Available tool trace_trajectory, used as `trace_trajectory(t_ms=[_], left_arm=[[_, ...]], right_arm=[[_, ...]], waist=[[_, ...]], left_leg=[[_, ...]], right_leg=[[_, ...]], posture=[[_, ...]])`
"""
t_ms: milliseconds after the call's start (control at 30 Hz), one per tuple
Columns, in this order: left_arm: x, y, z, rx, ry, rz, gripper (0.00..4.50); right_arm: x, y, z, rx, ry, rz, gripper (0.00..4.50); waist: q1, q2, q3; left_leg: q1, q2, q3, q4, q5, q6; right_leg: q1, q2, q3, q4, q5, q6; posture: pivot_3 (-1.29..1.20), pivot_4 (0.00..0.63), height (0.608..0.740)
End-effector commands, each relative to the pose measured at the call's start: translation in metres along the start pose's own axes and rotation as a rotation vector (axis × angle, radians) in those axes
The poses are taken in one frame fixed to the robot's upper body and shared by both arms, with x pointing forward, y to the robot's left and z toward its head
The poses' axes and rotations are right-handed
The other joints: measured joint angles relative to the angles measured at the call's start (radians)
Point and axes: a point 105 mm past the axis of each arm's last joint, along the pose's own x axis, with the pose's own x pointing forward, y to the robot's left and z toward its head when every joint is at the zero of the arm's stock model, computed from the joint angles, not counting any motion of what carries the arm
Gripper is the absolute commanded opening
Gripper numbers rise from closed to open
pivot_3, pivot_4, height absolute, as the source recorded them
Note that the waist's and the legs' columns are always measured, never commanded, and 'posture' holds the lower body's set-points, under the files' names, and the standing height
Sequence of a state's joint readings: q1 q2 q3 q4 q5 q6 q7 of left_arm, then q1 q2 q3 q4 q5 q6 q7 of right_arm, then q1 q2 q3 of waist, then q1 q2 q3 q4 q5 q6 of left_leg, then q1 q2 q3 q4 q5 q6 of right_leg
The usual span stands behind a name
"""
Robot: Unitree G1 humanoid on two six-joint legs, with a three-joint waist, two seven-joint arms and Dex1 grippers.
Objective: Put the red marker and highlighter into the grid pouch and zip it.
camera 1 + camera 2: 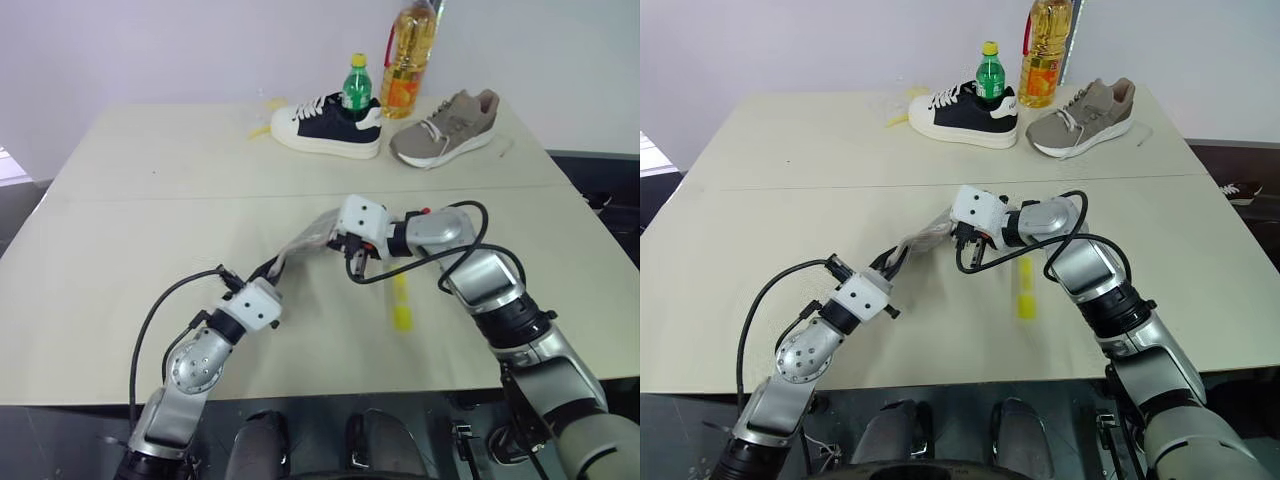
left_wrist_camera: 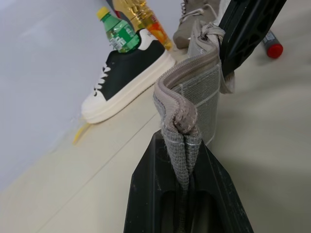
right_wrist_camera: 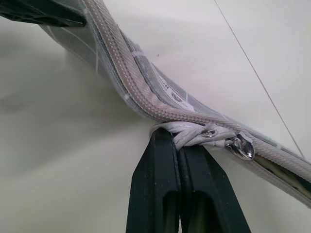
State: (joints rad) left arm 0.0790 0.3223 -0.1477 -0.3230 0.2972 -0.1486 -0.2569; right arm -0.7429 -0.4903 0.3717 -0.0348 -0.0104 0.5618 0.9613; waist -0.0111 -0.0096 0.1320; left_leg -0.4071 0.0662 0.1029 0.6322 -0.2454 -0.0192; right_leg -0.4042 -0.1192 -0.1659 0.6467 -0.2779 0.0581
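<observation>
Opening or closing the zip, judging by the grip on the pull. Next: slide the pull along the teeth while keeping the fabric taut. Grid pouch [image 1: 925, 238] strung above the table [image 1: 770, 200] between both arms. Left gripper [image 2: 187, 160] clenched on one end; right gripper [image 3: 179, 145] clenched on the zip cord. Yellow tape lying beside on the table; red marker [image 2: 272, 44] beyond.
</observation>
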Motion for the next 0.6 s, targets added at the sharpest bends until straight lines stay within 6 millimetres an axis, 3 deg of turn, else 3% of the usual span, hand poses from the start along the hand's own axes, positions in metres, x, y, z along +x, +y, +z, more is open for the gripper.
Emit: trace_trajectory(t_ms=[33, 167, 600], left_arm=[[0.000, 0.007, 0.010, 0.028, -0.037, 0.038, 0.00], [0.002, 0.008, 0.011, 0.042, -0.039, 0.054, 0.00], [0.011, 0.003, 0.017, 0.040, -0.062, 0.062, 0.00]], right_arm=[[-0.007, -0.010, 0.021, -0.031, -0.072, -0.027, 0.03], [-0.008, -0.009, 0.025, -0.035, -0.083, -0.013, 0.03], [-0.007, 0.025, 0.041, -0.098, -0.125, 0.134, 0.03]], waist=[[0.000, 0.000, 0.000], [0.000, 0.000, 0.000], [0.000, 0.000, 0.000]], left_leg=[[0.000, 0.000, 0.000, 0.000, 0.000, 0.000], [0.000, 0.000, 0.000, 0.000, 0.000, 0.000], [0.000, 0.000, 0.000, 0.000, 0.000, 0.000]], right_leg=[[0.000, 0.000, 0.000, 0.000, 0.000, 0.000], [0.000, 0.000, 0.000, 0.000, 0.000, 0.000], [0.000, 0.000, 0.000, 0.000, 0.000, 0.000]], posture=[[0.00, 0.150, 0.702], [0.00, 0.150, 0.702], [0.00, 0.150, 0.702]])
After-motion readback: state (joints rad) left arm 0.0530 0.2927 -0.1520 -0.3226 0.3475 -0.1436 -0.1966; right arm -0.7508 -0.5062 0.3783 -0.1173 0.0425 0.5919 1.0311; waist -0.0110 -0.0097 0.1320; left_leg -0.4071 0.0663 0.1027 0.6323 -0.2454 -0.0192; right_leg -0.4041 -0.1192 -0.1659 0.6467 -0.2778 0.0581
